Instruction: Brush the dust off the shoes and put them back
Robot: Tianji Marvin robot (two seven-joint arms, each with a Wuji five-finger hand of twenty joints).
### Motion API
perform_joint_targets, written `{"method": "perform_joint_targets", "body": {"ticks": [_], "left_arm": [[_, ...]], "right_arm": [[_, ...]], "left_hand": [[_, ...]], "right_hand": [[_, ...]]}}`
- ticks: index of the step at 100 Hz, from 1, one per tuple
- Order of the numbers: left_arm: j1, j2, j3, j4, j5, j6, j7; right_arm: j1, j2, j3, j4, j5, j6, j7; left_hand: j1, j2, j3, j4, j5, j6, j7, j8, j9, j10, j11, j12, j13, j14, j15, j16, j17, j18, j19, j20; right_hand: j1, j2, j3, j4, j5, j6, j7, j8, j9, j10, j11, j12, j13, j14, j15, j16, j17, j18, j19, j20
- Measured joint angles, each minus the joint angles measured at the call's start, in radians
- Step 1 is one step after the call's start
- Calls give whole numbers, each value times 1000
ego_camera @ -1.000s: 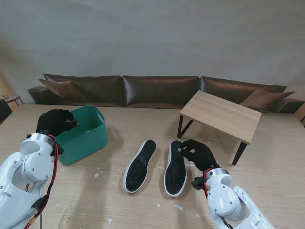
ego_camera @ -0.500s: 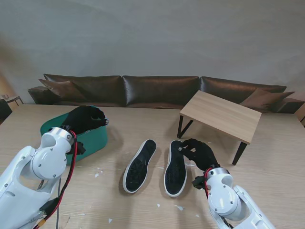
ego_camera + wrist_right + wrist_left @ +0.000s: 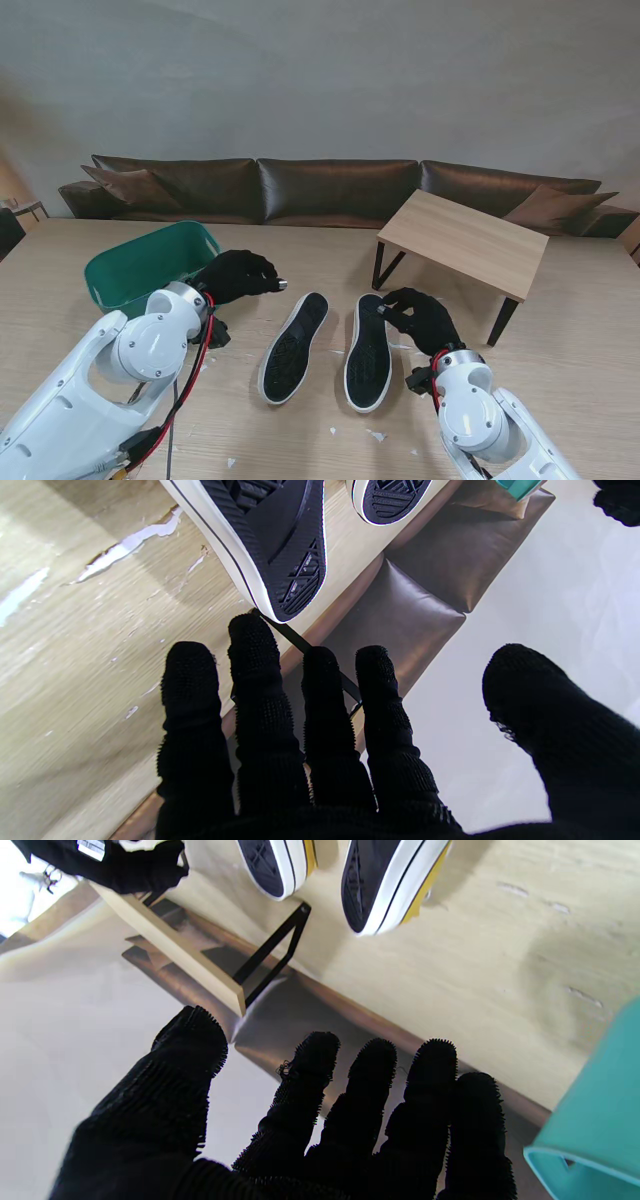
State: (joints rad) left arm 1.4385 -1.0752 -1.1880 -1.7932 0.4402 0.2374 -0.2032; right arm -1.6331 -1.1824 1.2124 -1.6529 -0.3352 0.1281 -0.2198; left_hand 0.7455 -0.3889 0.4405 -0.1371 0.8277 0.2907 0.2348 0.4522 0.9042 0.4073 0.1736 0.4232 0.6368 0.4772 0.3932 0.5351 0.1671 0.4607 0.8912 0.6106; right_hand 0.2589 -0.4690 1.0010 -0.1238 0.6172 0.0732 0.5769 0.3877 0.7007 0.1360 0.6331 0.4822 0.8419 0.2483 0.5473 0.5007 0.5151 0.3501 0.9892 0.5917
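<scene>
Shoes: two, both sole-up on the wooden desk [image 3: 300, 440], side by side near its middle, toes pointing toward me. Left shoe [image 3: 293, 347] lies angled, heel tipped toward the right; right shoe [image 3: 369, 351] lies straighter, just beside it, a narrow strip of desk between them. Black treaded soles, white rims; left wrist view shows a yellow upper under the white edge.

Right hand [image 3: 420, 318] in a black bristly glove, at the far right edge of the right shoe, near its heel end. Fingers [image 3: 255, 680] extended and slightly apart, thumb wide to the side, nothing gripped. Whether the fingers touch the shoe's rim I cannot tell.

Left hand [image 3: 238, 275], same black glove, hovers between the green basket [image 3: 120, 272] and the left shoe, apart from both. Stand view shows a small pale bit at its fingertip end; too small to identify. Left wrist view shows fingers spread, palm bare, holding nothing.

Green basket sits on the desk's left side, tilted, open mouth showing. Small white flecks [image 3: 377, 435] scattered on the desk nearer to me than the shoes. A low wooden side table [image 3: 465, 240] with black legs stands on the right, beyond the right hand. Brown leather sofa [image 3: 330, 190] runs along the far edge, grey wall behind.
</scene>
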Motion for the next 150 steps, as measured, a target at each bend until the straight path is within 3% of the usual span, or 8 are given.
{"method": "perform_joint_targets", "body": {"ticks": [35, 59, 64, 84, 108, 127, 148, 150], "left_arm": [[-104, -8, 143, 129, -44, 125, -38], [-204, -14, 257, 260, -63, 178, -46], [-225, -16, 283, 285, -63, 185, -45], [-305, -34, 374, 377, -88, 215, -33], [-377, -69, 464, 464, -123, 264, 3], [-393, -112, 495, 533, -147, 274, 88], [-393, -142, 505, 563, -174, 281, 134], [-393, -144, 506, 565, -178, 281, 137]], "right_arm": [[1, -1, 4, -1, 2, 0, -8], [5, -3, 3, 4, 4, -1, -16], [6, -3, 3, 6, 5, -1, -16], [9, -4, 2, 10, 7, -3, -16], [14, -5, 1, 18, 11, -5, -21], [16, -7, 1, 22, 15, -7, -25], [18, -8, 1, 24, 17, -9, -26], [18, -8, 1, 25, 17, -9, -26]], "left_hand": [[-26, 35, -110, 29, -96, 21, -72, -52, -83, 7, -40, 2, -51, 12, -15, 11, -43, -17, -14, 39], [-29, 61, -262, 41, -176, 12, -105, -104, -157, 8, -45, 11, -96, 14, -28, 15, -58, -32, -38, 75], [-20, 90, -354, 62, -186, 12, -103, -125, -157, 10, -45, 18, -95, 15, -28, 27, -58, -32, -38, 83], [-19, 102, -414, 62, -191, 13, -103, -132, -156, 15, -34, 49, -92, 22, 25, 65, -38, -32, 16, 117], [-18, 102, -423, 62, -122, 81, -48, -82, -81, 26, 4, 110, -36, 37, 128, 113, 26, -16, 176, 153], [-88, 6, 6, 60, -37, 101, 86, 102, 3, 25, 96, 241, 47, 41, 259, 177, 91, 4, 330, 171], [-120, -62, 130, 57, -28, 112, 314, 299, 69, 0, 236, 389, 150, 26, 389, 227, 182, 21, 432, 196], [-120, -67, 138, 35, -29, 112, 347, 317, 77, -3, 251, 401, 150, 21, 402, 228, 193, 21, 436, 196]], "right_hand": [[0, 0, 0, 0, 0, 0, 0, 0, 0, 0, 0, 0, 0, 0, 0, 0, 0, 0, 0, 0], [0, 0, 0, 0, 0, 0, 0, 0, 0, 0, 0, 0, 0, 0, 0, 0, 0, 0, 0, 0], [0, 0, 0, 0, 0, 0, 0, 0, 0, 0, 0, 0, 0, 0, 0, 0, 0, 0, 0, 0], [0, 0, 0, 0, 0, 0, 0, 0, 0, 0, 0, 0, 0, 1, 0, 0, 0, 0, 0, 0], [0, 0, 0, 0, 0, 1, 0, 0, 0, 0, 0, 0, 0, 1, 0, 0, 0, 0, 0, 0], [0, 0, 0, 0, 0, 2, 0, 0, 0, 1, 0, 0, 0, 1, 0, 0, 0, 0, 0, 0], [0, 0, 0, 0, 0, 2, 0, 0, 0, 1, 0, 0, 0, 1, 0, 0, 0, 0, 0, 0], [0, 0, 0, 0, 0, 2, 0, 0, 0, 1, 0, 0, 0, 1, 0, 0, 0, 0, 0, 0]]}}
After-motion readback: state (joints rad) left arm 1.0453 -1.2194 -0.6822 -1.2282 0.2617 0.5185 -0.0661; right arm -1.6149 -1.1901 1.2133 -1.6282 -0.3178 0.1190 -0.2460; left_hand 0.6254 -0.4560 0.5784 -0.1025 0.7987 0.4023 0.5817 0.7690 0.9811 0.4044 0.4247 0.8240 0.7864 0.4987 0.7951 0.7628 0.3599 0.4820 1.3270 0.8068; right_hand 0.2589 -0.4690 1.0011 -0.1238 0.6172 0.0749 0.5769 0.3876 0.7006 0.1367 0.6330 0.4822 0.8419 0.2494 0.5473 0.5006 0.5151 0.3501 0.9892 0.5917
